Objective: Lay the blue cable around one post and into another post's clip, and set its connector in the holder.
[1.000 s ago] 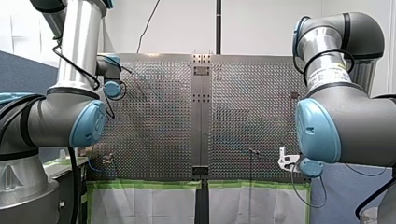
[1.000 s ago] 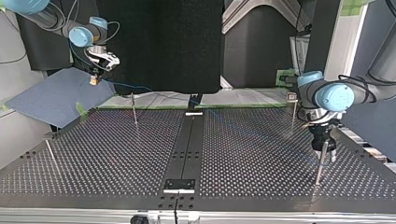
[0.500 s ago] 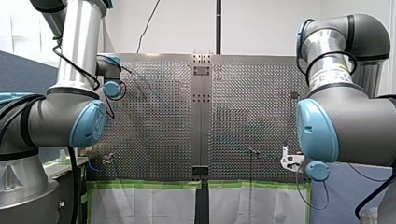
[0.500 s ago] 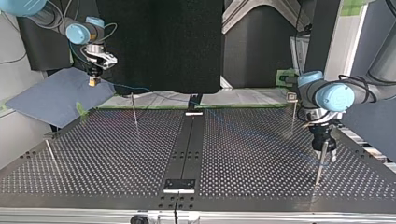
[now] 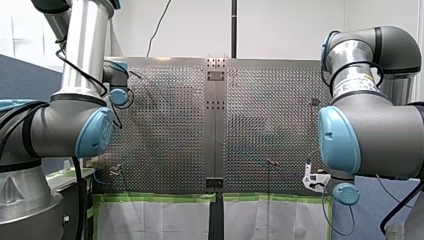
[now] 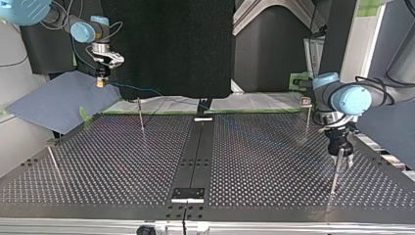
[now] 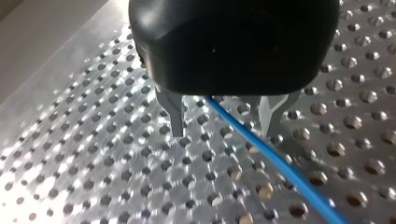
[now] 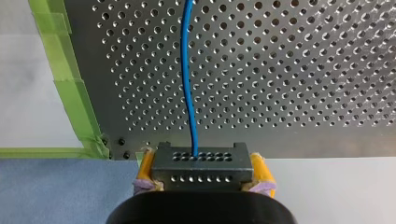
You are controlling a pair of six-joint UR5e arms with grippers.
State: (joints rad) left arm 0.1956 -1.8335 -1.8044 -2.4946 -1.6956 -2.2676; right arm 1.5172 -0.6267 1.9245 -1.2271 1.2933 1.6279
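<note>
In the right wrist view my right gripper point(image 8: 201, 183) has its yellow pads shut on a black connector point(image 8: 201, 161). The blue cable point(image 8: 188, 84) runs out of the connector over the perforated table. The top view shows this gripper point(image 6: 102, 81) raised beyond the table's far left corner, above a blue mat. My left gripper point(image 7: 224, 133) stands open low over the table, its metal fingers point(image 7: 176, 119) on either side of the blue cable point(image 7: 275, 163) without pinching it. In the top view it point(image 6: 341, 160) sits at a thin post point(image 6: 334, 174) on the right.
Other thin posts stand at the top view's far left-centre point(image 6: 140, 113), near left point(image 6: 54, 164) and far right, the last with a clip point(image 6: 306, 102) on top. A black strip point(image 6: 195, 152) runs down the table's middle. Green tape point(image 8: 70, 79) lines the table edge.
My right gripper, still holding the connector, has drifted farther off the table's edge, lower and rightward in the front view. My left gripper has shifted slightly at its post.
</note>
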